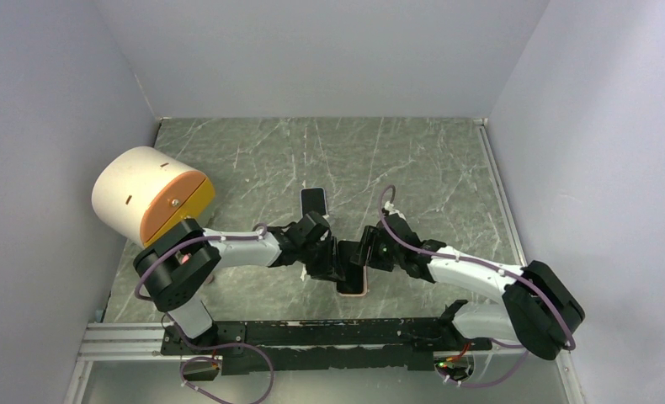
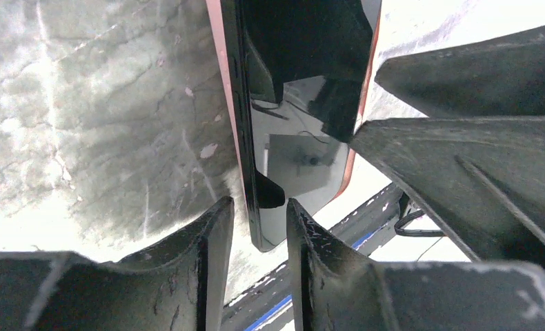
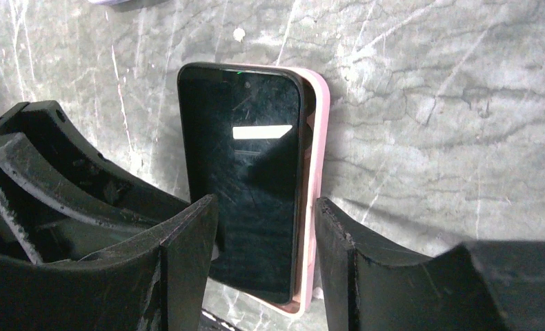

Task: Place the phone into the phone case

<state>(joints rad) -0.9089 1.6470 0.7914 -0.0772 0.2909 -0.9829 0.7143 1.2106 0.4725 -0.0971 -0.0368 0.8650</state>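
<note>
One left tool (image 2: 259, 210), one right tool (image 3: 266, 203), one phone (image 3: 242, 172), one pink case (image 3: 316, 179), one cylinder (image 1: 144, 198), one dark slab (image 1: 313, 200).

No legible txt, phone (image 3: 242, 172) scrn dark w/ glare only, pink case (image 3: 319, 138) unmarked

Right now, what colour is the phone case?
The case is pink; the right wrist view shows it best.

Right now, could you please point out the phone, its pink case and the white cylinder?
phone (image 3: 242, 179): right wrist view, screen middle.
pink case (image 3: 318, 152): right wrist view, right rim.
white cylinder (image 1: 129, 190): top view, side wall.
</note>
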